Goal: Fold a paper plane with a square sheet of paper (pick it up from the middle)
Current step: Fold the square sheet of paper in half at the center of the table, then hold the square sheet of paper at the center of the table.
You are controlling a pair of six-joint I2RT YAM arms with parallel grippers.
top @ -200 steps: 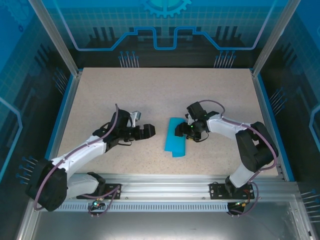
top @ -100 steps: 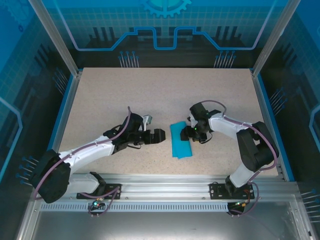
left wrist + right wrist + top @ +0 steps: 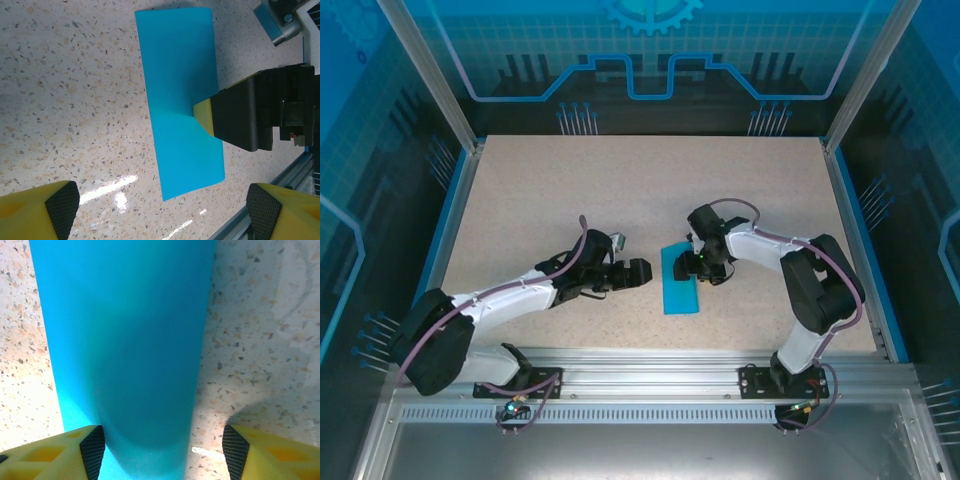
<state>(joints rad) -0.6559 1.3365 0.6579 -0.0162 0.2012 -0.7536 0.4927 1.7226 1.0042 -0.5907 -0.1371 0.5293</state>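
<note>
Left pincer (image 3: 638, 272): jaws spread wide and holding nothing. It hovers low over the worktop (image 3: 570, 190), just left of the paper; its yellow fingertips (image 3: 61, 204) frame the near end of the paper in the left wrist view.

Square sheet of paper (image 3: 680, 288): lies flat on the worktop, about centre and toward the near edge, between the two pincers.

Shape now: a long narrow rectangle, not a square. I read it as folded once in half, though no layered edge shows clearly enough to be sure.

Long axis: runs from the near edge toward the far edge of the worktop, with the far end leaning a little to the left.

Pointing: both ends are blunt and square-cut, so it has no nose to aim anywhere.

Right pincer (image 3: 697, 262): jaws apart, set down over the far half of the strip. One yellow pad (image 3: 203, 116) is over the paper; the other finger stands clear of it on bare worktop. I judge it a hold-down, not a pinch.

Done: the centre fold, at most.

Left: nose corners, wing folds and the sharp point. By my judgement the paper plane is barely begun.
</note>
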